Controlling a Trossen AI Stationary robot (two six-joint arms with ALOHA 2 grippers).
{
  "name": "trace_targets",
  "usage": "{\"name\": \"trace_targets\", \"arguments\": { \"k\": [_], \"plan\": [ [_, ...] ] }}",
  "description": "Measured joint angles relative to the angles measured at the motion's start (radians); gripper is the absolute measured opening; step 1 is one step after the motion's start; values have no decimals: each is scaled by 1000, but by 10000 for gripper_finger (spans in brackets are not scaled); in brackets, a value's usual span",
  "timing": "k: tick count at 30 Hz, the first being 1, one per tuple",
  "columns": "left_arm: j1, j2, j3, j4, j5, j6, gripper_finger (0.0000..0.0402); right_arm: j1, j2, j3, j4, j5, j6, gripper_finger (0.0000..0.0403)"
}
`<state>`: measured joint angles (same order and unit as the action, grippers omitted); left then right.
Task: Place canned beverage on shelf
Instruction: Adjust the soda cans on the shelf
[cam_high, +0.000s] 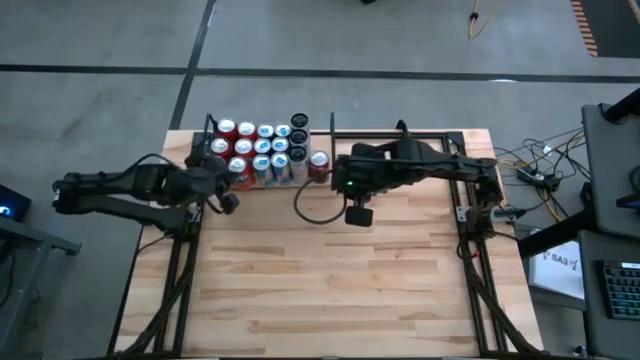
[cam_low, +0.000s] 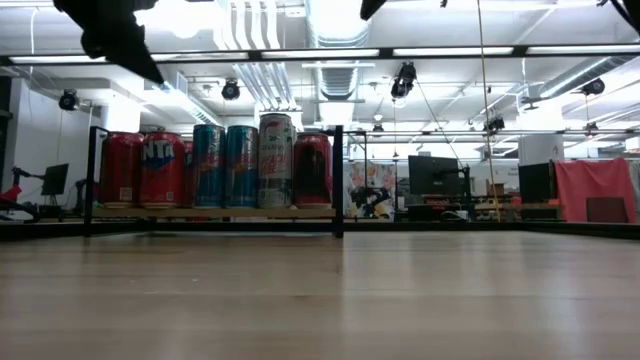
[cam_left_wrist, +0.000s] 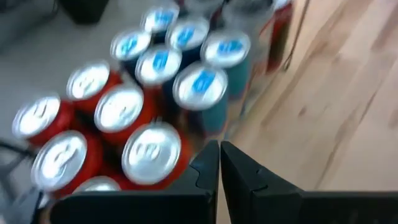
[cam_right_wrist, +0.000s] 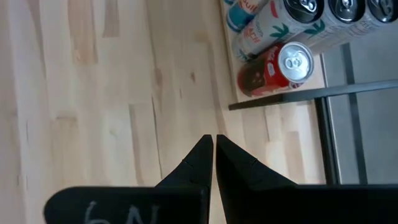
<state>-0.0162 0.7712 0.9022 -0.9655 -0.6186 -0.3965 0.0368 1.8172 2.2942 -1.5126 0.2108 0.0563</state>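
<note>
The shelf (cam_high: 209, 128) is a narrow black-framed bay at the table's far left, with a wood floor (cam_low: 215, 212). Several upright cans stand on it on their bases: red ones at the left, blue and white ones in the middle. A red can (cam_right_wrist: 277, 68) stands at its near right corner (cam_high: 319, 163). My left gripper (cam_left_wrist: 219, 149) is shut and hovers above the red cans (cam_left_wrist: 149, 152) at the shelf's near left end (cam_high: 226, 198). My right gripper (cam_right_wrist: 214, 140) is shut and empty. It hangs over bare table just right of the shelf (cam_high: 337, 186).
A wider bay of the same black frame (cam_high: 420, 133) runs along the far right. A dark cable (cam_high: 303, 207) loops over the table below my right arm. Bare wood (cam_high: 330, 290) fills the near half. Cables and gear (cam_high: 540, 175) lie beyond the right edge.
</note>
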Motion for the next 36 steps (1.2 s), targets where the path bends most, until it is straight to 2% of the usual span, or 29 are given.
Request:
{"name": "trace_targets", "arguments": {
  "k": [3,8,15,18,20,27,31,36],
  "plan": [
    [0,54,29,-91,0,-38,0,0,-47,-53,13,0,-5,9],
    [15,129,33,-109,-1,1,0,0,-156,-200,118,0,-4,9],
    [23,197,34,-109,12,195,0,0,-317,-421,240,0,45,9],
    [46,201,53,-107,101,311,0,0,-380,-508,318,0,47,9],
    [76,203,77,-102,136,352,0,0,-416,-557,371,0,47,9],
    [252,205,115,-117,139,452,0,0,-486,-685,503,-1,16,9],
    [358,216,104,-116,190,483,0,0,-489,-709,511,0,11,9],
    [397,248,104,-110,225,486,0,0,-481,-711,515,0,11,9]
  ]
}}
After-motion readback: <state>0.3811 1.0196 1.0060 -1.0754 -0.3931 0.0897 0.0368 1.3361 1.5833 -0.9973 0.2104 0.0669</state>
